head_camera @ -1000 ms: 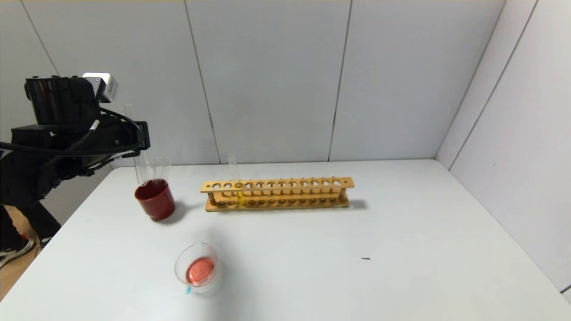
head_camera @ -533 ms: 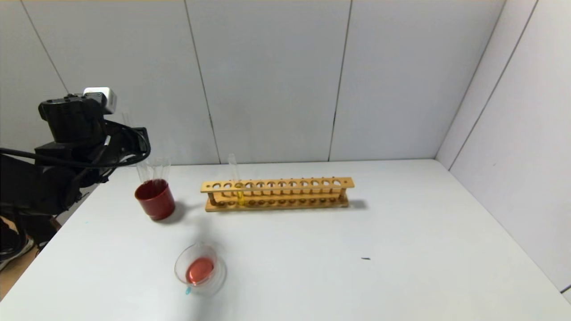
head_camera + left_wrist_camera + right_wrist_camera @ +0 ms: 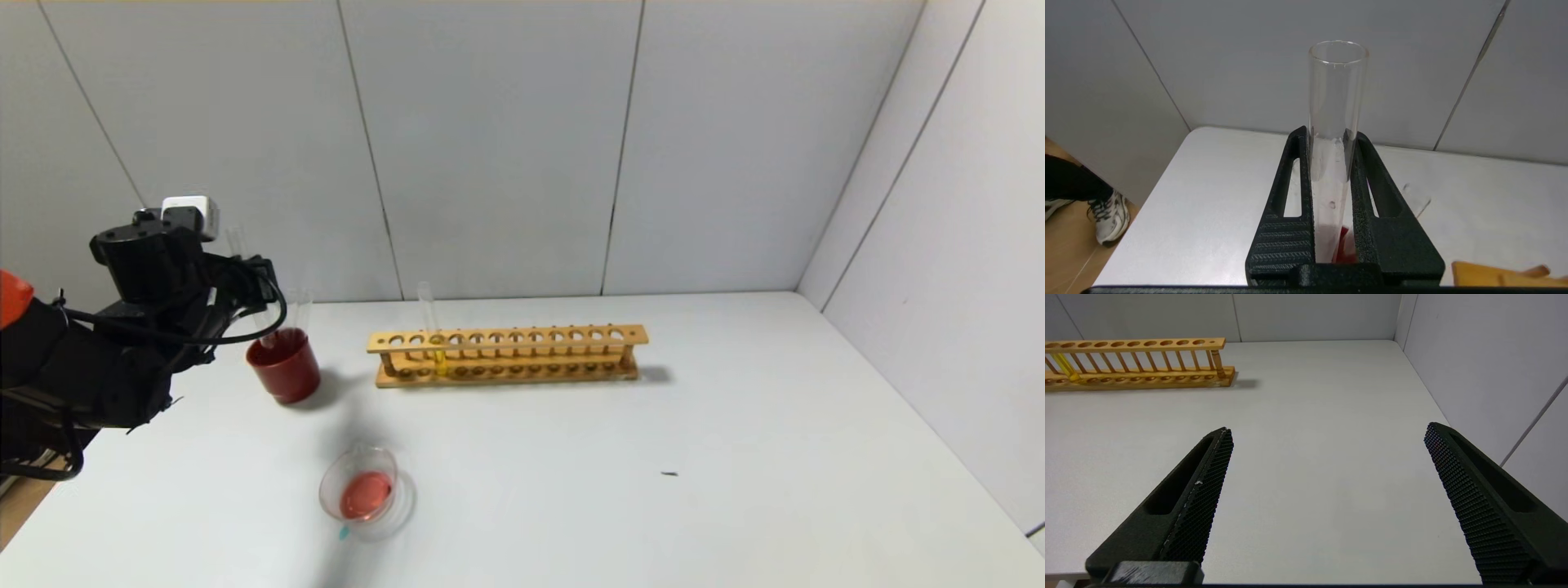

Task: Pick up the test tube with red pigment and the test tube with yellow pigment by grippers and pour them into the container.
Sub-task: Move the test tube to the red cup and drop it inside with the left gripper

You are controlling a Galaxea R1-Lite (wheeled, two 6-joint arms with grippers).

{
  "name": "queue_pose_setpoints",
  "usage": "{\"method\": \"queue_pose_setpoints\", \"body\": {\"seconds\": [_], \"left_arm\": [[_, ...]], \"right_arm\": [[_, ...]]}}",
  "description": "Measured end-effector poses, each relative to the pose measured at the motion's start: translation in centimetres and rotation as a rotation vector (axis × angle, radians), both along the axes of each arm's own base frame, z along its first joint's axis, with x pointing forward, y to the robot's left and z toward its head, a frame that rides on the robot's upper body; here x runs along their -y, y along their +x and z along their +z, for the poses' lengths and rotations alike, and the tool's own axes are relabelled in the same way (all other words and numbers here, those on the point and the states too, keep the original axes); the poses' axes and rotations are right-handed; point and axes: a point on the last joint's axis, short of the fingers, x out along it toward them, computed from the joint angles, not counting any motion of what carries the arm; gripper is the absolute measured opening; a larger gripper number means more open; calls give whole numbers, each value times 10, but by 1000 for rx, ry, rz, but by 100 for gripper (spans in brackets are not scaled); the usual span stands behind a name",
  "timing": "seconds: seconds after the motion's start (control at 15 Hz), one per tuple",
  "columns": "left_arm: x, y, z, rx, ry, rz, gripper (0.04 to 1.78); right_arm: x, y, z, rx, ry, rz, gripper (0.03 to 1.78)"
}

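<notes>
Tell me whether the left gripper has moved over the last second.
Yes. The left gripper, shut on a clear glass test tube, has dropped toward the dark red cup.

In the left wrist view the held test tube's (image 3: 1336,122) lower end is hidden between the left gripper's (image 3: 1331,204) fingers, the wooden rack (image 3: 1502,274) is cut off at the edge, and in the head view the tubes in the red cup (image 3: 284,363) are too faint to count.

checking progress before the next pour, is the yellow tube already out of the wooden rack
No, the test tube with yellow pigment stands upright in a hole near the left end of the wooden rack.
</notes>
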Motion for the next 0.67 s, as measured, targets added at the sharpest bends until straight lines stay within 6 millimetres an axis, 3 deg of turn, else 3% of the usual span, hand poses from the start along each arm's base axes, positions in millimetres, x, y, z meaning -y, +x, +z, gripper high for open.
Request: {"method": "queue_pose_setpoints", "body": {"seconds": [0.67], "left_arm": [[-3, -8, -22, -80, -4, 6, 31]], "right_arm": [[0, 0, 0, 0, 0, 0, 171]]}}
